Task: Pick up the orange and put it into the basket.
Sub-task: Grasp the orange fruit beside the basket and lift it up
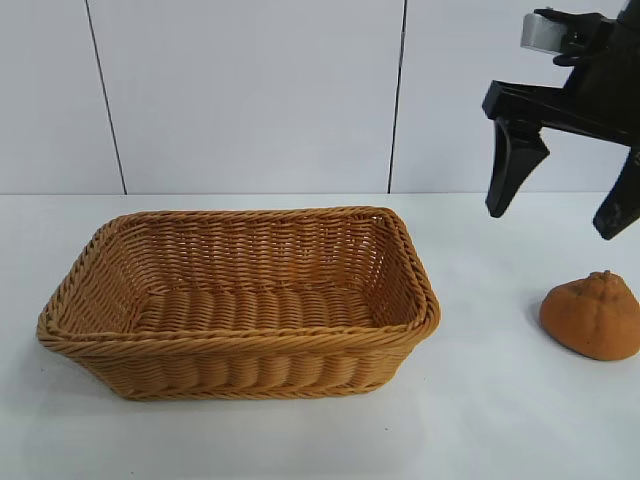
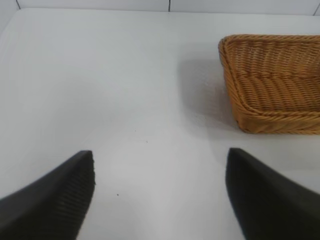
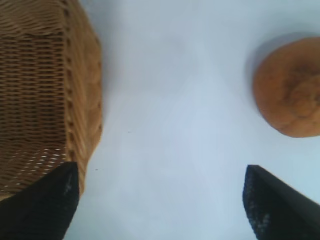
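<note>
Looks like a lab test bench: bare white table (image 1: 300, 440), plain white panelled wall (image 1: 250, 90), black robot arm (image 1: 600, 80) hanging over it.

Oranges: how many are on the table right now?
1. The orange lies on the table right of the basket, apart from it, below the open right gripper. Nothing lies in the basket.

The exterior camera faced the arms across the white table (image 1: 300, 440), nearly level, close to the basket (image 1: 240, 300). The left wrist camera looked forward along the tabletop; the right wrist camera looked steeply down. All shared the basket.
</note>
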{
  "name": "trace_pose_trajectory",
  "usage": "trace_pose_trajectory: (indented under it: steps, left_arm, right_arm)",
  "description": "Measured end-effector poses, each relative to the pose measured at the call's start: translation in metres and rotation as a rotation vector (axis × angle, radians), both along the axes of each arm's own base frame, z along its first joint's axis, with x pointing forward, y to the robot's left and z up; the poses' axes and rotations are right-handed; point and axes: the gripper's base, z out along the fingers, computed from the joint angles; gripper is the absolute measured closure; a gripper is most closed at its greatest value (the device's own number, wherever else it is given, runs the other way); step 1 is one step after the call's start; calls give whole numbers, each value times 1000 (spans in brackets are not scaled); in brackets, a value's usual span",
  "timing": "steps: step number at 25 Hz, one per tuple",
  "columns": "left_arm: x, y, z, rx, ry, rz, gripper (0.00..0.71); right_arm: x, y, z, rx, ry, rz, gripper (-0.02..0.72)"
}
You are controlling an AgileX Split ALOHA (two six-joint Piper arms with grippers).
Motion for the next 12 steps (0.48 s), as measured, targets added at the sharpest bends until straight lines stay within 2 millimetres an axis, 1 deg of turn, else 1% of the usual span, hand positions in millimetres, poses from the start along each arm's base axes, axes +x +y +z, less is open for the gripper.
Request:
trace_pose_trajectory:
  steps: [2, 4, 6, 11, 12]
  left_arm:
    - [0, 0, 0, 0, 0, 0, 185]
    - [0, 0, 0, 0, 0, 0, 185]
    - [0, 0, 0, 0, 0, 0, 185]
    - [0, 0, 0, 0, 0, 0, 185]
    - [0, 0, 0, 0, 0, 0, 185]
  right_arm:
    - [4, -17, -3, -1, -3, -48, 93]
    - [6, -25, -8, -3, 8, -65, 93]
    - [8, -28, -14, -2, 18, -71, 93]
    - [19, -28, -29, -1, 8, -76, 93]
    - [19, -28, -29, -1, 8, -76, 93]
